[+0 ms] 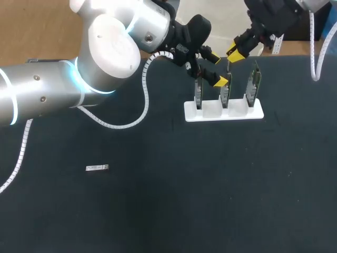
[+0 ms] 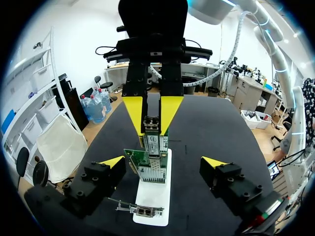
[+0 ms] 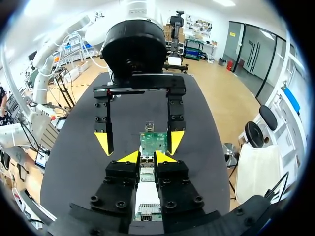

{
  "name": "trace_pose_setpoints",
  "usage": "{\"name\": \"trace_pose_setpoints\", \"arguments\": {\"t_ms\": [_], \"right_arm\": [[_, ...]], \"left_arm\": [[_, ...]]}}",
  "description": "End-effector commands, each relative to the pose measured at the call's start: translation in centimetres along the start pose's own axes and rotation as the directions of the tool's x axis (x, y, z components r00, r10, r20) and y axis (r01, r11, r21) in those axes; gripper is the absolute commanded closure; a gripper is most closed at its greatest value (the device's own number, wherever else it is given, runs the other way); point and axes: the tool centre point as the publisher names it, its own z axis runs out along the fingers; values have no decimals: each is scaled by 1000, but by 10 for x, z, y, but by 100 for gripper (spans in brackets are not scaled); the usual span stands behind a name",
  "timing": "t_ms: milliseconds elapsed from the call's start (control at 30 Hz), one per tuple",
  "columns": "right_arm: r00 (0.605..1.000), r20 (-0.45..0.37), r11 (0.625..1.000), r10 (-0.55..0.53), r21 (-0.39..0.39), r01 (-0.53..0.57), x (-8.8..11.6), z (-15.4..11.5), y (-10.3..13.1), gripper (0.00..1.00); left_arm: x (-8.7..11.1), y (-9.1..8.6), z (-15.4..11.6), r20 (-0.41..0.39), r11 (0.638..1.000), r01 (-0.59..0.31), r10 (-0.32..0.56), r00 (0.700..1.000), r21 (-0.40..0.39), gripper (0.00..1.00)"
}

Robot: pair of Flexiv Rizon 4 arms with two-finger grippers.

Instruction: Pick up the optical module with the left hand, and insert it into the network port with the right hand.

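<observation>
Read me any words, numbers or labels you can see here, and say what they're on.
Module: a pale label, too small to read.
Cards: small print on the chips, too blurred to read.
No text here can be read.

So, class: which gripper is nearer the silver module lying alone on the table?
Left. The left gripper is open at the white rack, far from the lone module; the right gripper, holding a second module over the rack, is farther off.
</observation>
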Motion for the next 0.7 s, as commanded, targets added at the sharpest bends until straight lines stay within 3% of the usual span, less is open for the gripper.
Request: {"name": "trace_pose_setpoints", "arguments": {"t_ms": [33, 700], "right_arm": [[1000, 4, 1000, 1, 0, -1, 0, 1, 0, 100], [1000, 5, 1000, 5, -4, -5, 1, 3, 2, 100]], "left_arm": [[-1, 1, 1, -6, 1000, 2, -2, 1000, 1, 0], [-1, 1, 1, -6, 1000, 2, -2, 1000, 1, 0]]}}
